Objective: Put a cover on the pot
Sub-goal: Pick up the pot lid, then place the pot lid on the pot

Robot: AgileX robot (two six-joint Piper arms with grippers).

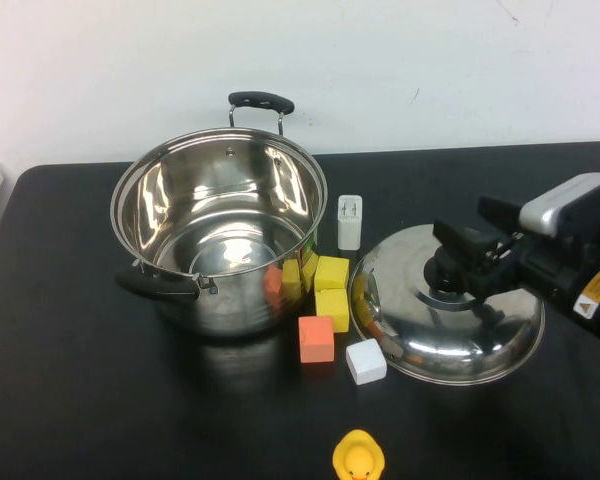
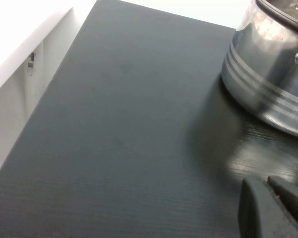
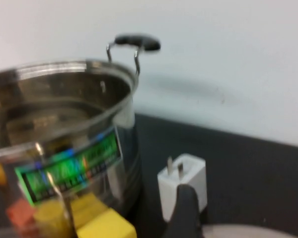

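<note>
The pot (image 1: 220, 225), a large shiny steel stockpot with two black handles, stands open at the table's left-centre. It also shows in the left wrist view (image 2: 268, 74) and the right wrist view (image 3: 59, 134). The domed steel lid (image 1: 450, 320) lies on the table to the right of the pot. My right gripper (image 1: 458, 264) is over the lid, its jaws closed on either side of the black knob (image 1: 443, 270). One of its fingers (image 3: 186, 210) shows in the right wrist view. My left gripper (image 2: 265, 182) is shut and empty, raised over the table left of the pot.
Between pot and lid stand two yellow cubes (image 1: 331, 290), an orange cube (image 1: 316, 338), a white cube (image 1: 366, 361) and a white plug adapter (image 1: 350, 221). A yellow rubber duck (image 1: 359, 457) sits at the front edge. A white wall rises behind the table.
</note>
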